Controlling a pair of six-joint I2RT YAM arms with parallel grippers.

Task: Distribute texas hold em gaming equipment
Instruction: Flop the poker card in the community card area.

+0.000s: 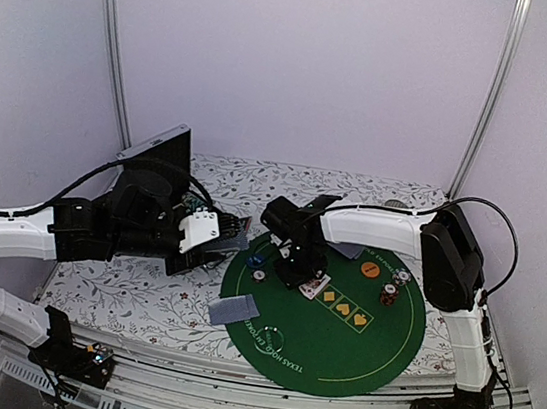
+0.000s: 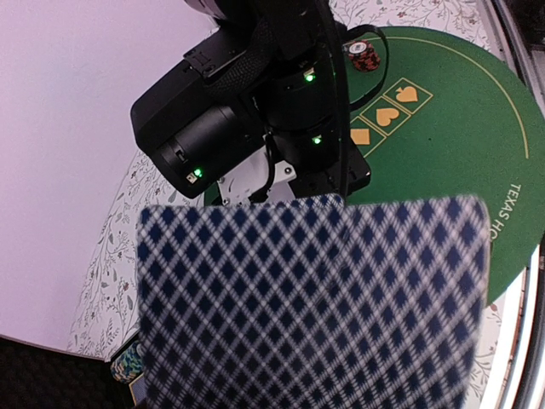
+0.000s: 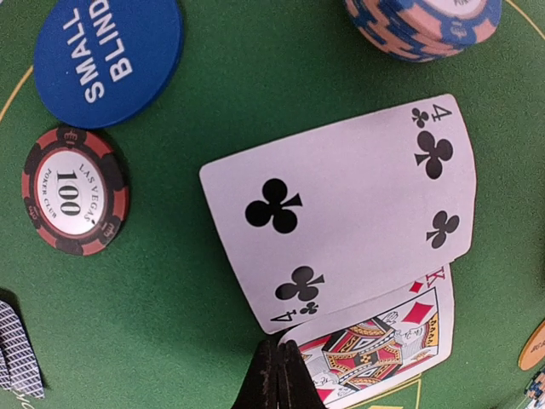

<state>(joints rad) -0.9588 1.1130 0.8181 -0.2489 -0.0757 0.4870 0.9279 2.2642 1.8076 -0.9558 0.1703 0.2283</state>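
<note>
My left gripper (image 1: 223, 241) is at the green mat's left edge, holding grey-blue-backed playing cards (image 2: 311, 298) that hide its fingers. My right gripper (image 1: 297, 273) is low over the mat (image 1: 366, 348). Its fingers are shut, tips (image 3: 279, 375) at a corner of a face-up king of diamonds (image 3: 383, 341), which lies under a four of clubs (image 3: 341, 213). Nearby are a blue "small blind" disc (image 3: 106, 55), a red-and-black 100 chip (image 3: 75, 192) and a chip stack (image 3: 426, 25). Face-down cards (image 1: 233, 310) lie at the mat's front left.
The open aluminium case (image 1: 153, 163) stands at the back left behind my left arm. On the mat are an orange disc (image 1: 370, 269), chip stacks (image 1: 390, 293) and another face-down card (image 1: 346, 249). The two grippers are close together.
</note>
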